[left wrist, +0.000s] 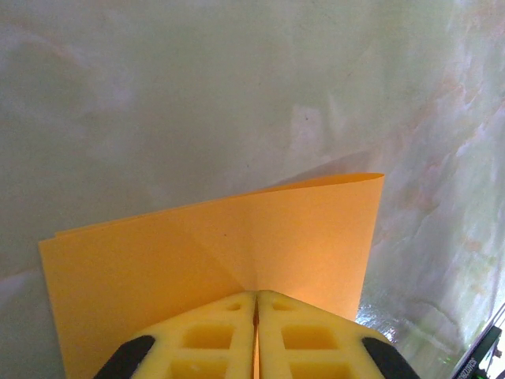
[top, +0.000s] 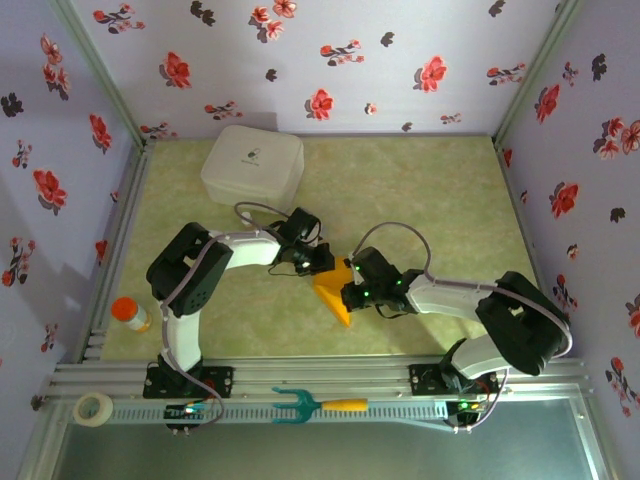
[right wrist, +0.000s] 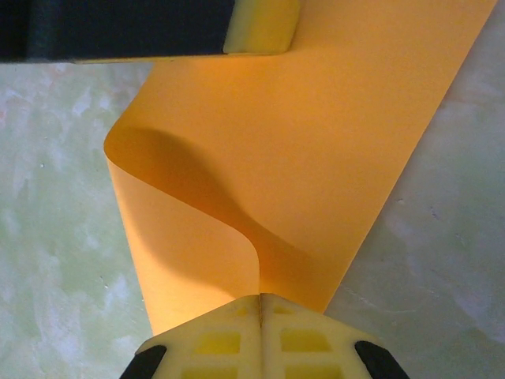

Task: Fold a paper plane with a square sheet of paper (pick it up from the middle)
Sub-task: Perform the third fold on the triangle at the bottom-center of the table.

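Note:
The orange-yellow sheet of paper [top: 336, 292] rests on the middle of the table, held between both grippers. My left gripper [top: 318, 262] is shut on its far edge. In the left wrist view the sheet [left wrist: 237, 245] stands doubled over with a crease running into the shut left gripper [left wrist: 256, 294]. My right gripper [top: 351, 291] is shut on the sheet's right side. In the right wrist view the paper [right wrist: 316, 158] curls in a loose S-bend into the shut right gripper [right wrist: 260, 297], and a yellow fingertip [right wrist: 260, 24] of the left gripper shows over it.
A white lidded box [top: 253, 163] stands at the back left of the green mat. A small orange-capped bottle [top: 130, 313] sits at the left edge. On the front rail lie a tape roll [top: 93, 408] and a teal fork with a yellow handle [top: 312, 404].

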Controlling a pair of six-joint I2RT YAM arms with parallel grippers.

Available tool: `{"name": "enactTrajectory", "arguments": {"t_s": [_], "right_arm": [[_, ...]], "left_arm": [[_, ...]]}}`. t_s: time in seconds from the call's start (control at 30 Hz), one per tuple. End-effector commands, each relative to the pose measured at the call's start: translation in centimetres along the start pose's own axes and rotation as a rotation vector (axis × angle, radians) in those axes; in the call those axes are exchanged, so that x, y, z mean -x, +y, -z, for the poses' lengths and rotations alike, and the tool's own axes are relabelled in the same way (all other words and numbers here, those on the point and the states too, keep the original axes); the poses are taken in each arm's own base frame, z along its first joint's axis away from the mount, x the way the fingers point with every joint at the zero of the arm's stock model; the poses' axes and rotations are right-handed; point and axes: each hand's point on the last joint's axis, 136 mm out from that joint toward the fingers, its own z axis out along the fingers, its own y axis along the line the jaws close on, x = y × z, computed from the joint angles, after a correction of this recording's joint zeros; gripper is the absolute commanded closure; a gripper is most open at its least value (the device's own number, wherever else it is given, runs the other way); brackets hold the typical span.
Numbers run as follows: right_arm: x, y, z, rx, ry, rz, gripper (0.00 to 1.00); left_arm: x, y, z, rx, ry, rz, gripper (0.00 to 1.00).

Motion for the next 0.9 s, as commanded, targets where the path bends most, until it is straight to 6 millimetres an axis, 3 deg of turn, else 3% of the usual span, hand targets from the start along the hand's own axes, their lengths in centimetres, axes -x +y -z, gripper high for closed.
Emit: {"name": "enactTrajectory", "arguments": {"t_s": [0.0, 0.43, 0.87], "right_arm": [[0.7, 0.3, -0.1, 0.006, -0.003, 0.002, 0.98], [0.4, 0.1, -0.5, 0.001, 0.013, -0.002, 0.98], [1.4, 1.9, 1.2, 0.073, -0.022, 0.029, 0.98]], "left_arm": [[-0.9, 1.1, 0.2, 0.044, 0.016, 0.019, 0.90], [-0.2, 0.3, 0.5, 0.035, 0.008, 0.005, 0.89], [-0.4, 0.8, 0.4, 0.041, 0.011, 0.015, 0.89]]}}
